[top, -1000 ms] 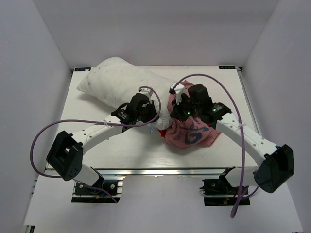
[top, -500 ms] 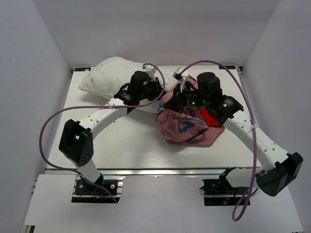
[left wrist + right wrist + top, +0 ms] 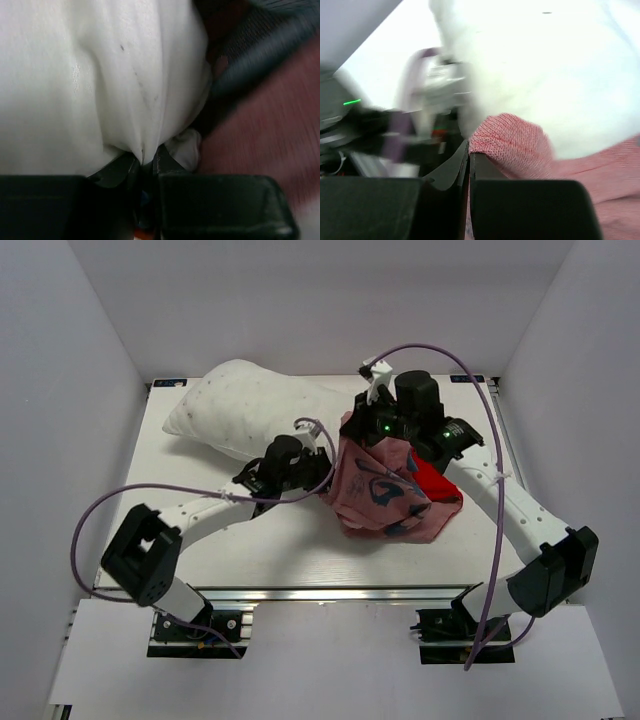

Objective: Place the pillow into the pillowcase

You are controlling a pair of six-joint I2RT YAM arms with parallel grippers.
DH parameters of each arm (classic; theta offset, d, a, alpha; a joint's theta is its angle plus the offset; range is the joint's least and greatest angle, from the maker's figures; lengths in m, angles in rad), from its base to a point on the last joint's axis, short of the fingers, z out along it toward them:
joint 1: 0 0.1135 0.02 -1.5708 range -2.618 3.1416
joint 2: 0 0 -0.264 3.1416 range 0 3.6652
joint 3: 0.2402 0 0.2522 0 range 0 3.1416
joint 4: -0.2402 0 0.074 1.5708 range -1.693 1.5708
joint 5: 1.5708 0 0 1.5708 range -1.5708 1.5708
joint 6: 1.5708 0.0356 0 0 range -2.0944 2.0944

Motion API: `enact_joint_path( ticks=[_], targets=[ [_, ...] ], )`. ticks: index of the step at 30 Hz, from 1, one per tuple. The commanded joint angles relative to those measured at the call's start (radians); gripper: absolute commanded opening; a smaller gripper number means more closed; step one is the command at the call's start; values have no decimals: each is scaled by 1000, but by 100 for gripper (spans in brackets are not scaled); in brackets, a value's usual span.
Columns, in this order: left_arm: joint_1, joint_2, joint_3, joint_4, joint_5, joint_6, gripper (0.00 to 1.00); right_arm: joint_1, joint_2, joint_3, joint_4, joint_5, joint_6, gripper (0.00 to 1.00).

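Observation:
The white pillow lies across the back left of the table, its right end at the pillowcase. The pillowcase is a crumpled faded-pink heap with navy marks and a red patch, right of centre. My left gripper is shut on a fold of the pillow at its near right end, beside the pillowcase. My right gripper is shut on the pillowcase's upper edge, held up against the pillow.
The table is white with a metal rail along its near edge. White walls close in the left, right and back sides. Purple cables loop over both arms.
My left gripper still holds the pillow's fold. My right gripper has lifted the pillowcase's edge toward the back, spreading the pink cloth out.

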State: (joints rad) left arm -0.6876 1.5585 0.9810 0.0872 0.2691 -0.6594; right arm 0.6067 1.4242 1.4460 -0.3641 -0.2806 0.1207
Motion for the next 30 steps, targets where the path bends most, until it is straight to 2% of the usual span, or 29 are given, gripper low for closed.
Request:
enact_joint_path(
  ticks=[1,6,10,15,17,20,21,24,25,26,30],
  targets=[
    [-32,-158,-108,66,50,-52,2,-61,-18,56,126,64,40,0],
    [-65,-206,-240,144,76,-117,2,-73,-33,-18,117,41,85,0],
    [-118,-175,-234,148,62,-124,3,-71,-24,-48,122,-9,125,0],
    [-124,-190,-234,102,33,-105,6,-67,-19,-42,117,-51,132,0],
    [-124,-196,-232,62,13,-91,9,-64,-19,-10,125,-121,149,0],
    [-124,-190,-235,57,-8,-85,17,-29,-30,23,143,-155,174,0],
    [-125,-186,-235,63,-10,-86,25,-19,-30,25,146,-157,180,0],
    [-124,-150,-209,80,-7,-86,33,7,-34,-2,152,-149,188,0],
    [-124,-141,-188,77,-5,-86,40,11,-34,-16,151,-143,195,0],
    [-124,-135,-179,68,-5,-82,43,11,-33,-33,146,-137,198,0],
    [-124,-197,-113,-87,-95,-25,58,4,-34,-139,111,-92,140,0]
  ],
)
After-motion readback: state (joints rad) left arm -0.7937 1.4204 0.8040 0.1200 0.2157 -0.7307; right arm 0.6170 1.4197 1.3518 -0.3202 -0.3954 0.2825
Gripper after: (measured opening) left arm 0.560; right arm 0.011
